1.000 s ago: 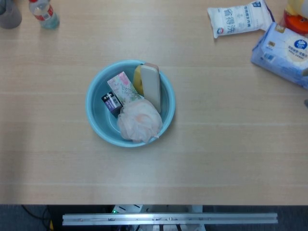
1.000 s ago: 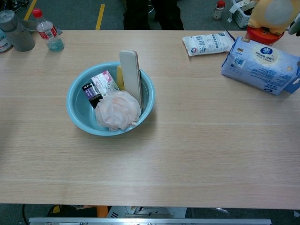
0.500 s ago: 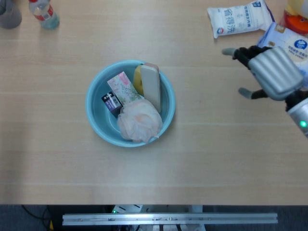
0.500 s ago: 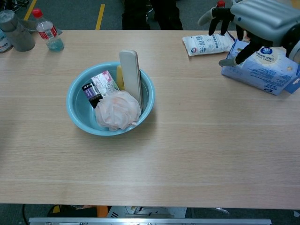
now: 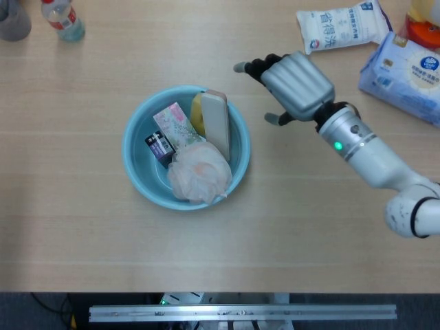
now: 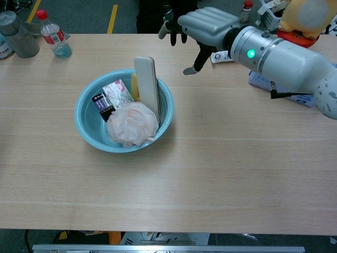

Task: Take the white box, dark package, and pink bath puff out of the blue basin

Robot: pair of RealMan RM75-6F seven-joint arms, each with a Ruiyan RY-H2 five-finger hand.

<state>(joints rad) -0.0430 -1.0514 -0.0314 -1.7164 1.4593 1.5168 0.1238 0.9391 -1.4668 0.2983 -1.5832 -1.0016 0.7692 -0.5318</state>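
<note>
The right hand (image 5: 292,86) hovers above the table just right of the basin (image 5: 137,172), fingers spread, holding nothing. The white box (image 5: 216,124), dark package (image 5: 159,146) and puff (image 5: 200,172) lie in the basin.

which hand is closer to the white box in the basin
Right. The right hand hovers open just beside the blue basin, a short way from the upright white box. The left hand is not in either view.

We see a light wooden table (image 5: 289,234); on it stands the blue basin (image 5: 137,172) near the middle; a plastic bottle (image 5: 62,18) at far left; a white bag (image 5: 342,26) and a blue tissue pack (image 5: 405,75) at far right.
</note>
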